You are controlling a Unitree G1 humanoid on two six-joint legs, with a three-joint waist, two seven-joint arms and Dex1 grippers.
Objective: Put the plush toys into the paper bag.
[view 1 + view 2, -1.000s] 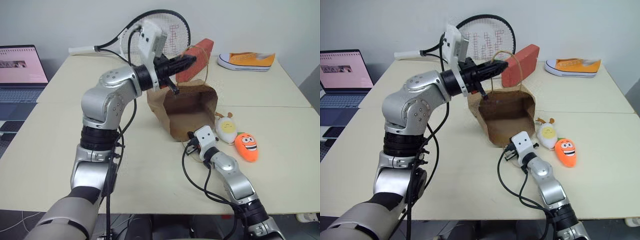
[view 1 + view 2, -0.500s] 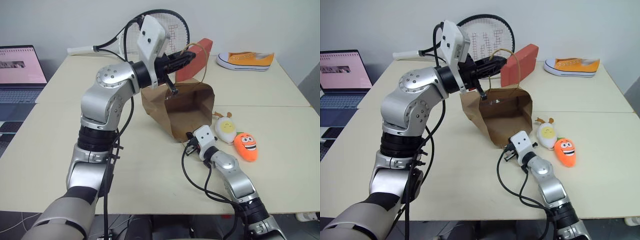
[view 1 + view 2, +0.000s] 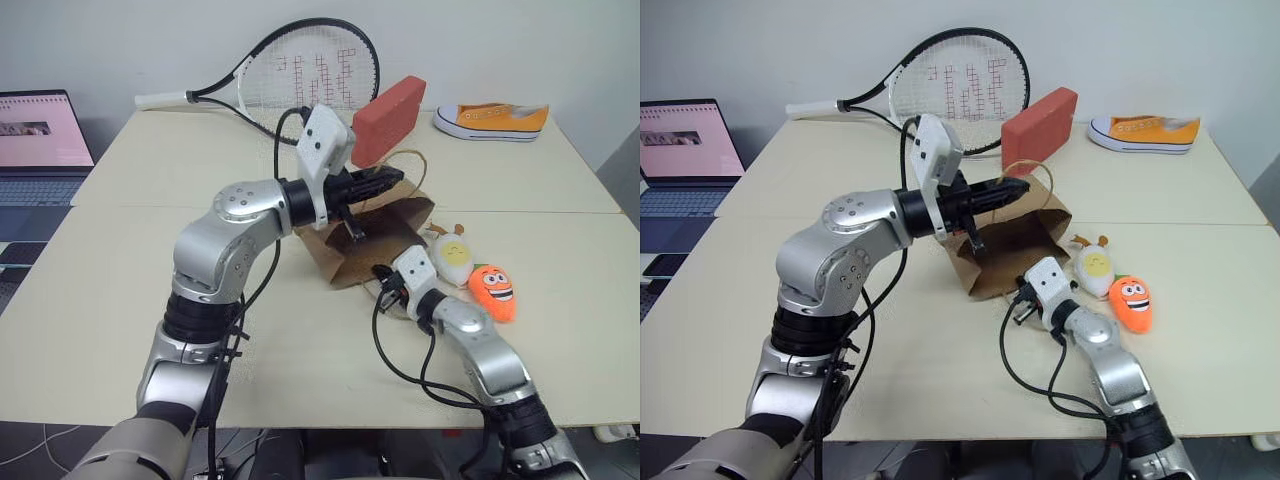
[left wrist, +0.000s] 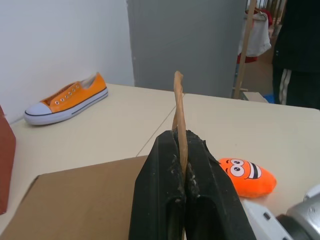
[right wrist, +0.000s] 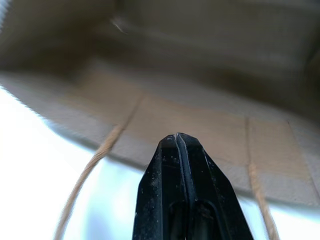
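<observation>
Brown kraft paper bag [image 3: 365,240] lies slumped on the bench [image 3: 120,290], its mouth facing the robot. Left end effector [image 4: 181,150] pinches its handle [image 4: 178,107]; lifting upward would likely reopen the mouth. Right end effector [image 5: 179,142], closed and empty, points into the mouth; plush toys [image 3: 475,270] lie beside the bag.

Laptop [image 3: 40,140] cut off by the frame's left edge. Paper bag [image 3: 1005,250] mouth partly hidden behind the left gripper [image 3: 1025,186]. Right gripper [image 5: 177,139] tips hidden at the bag's front.
</observation>
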